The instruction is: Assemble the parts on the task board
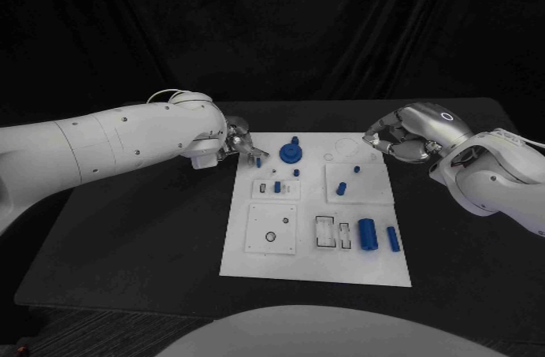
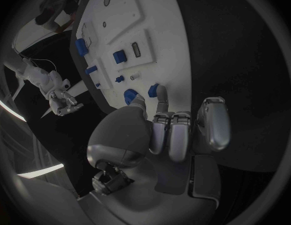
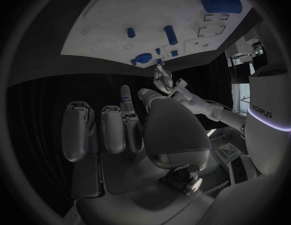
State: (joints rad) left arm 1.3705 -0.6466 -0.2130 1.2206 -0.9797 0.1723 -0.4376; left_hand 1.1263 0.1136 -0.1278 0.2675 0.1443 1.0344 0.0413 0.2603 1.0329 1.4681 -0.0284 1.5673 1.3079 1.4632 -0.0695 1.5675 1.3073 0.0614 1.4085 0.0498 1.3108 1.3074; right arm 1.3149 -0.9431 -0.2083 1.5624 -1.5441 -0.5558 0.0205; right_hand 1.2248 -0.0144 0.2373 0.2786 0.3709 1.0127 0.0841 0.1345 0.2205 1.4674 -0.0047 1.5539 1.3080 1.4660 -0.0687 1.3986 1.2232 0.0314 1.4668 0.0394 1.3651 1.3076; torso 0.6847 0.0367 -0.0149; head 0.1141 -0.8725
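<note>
White task board (image 1: 290, 258) lies lengthwise on the black table (image 1: 136, 239), dark curtain behind. Blue parts (image 1: 368, 233) near its right edge lie along its length. Left hand (image 1: 239, 143) hovers, empty, over a blue piece (image 1: 257, 161) at its far-left corner; right hand (image 1: 400, 140), fingers curled, empty, hovers at its far-right corner.

Robotics lab, black table (image 1: 136, 231), black curtain backdrop (image 1: 284, 34), white task board (image 1: 318, 254)

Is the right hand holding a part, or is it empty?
Empty. The right hand hovers at the task board's far right corner, fingers curled in the right wrist view, nothing between them.
</note>
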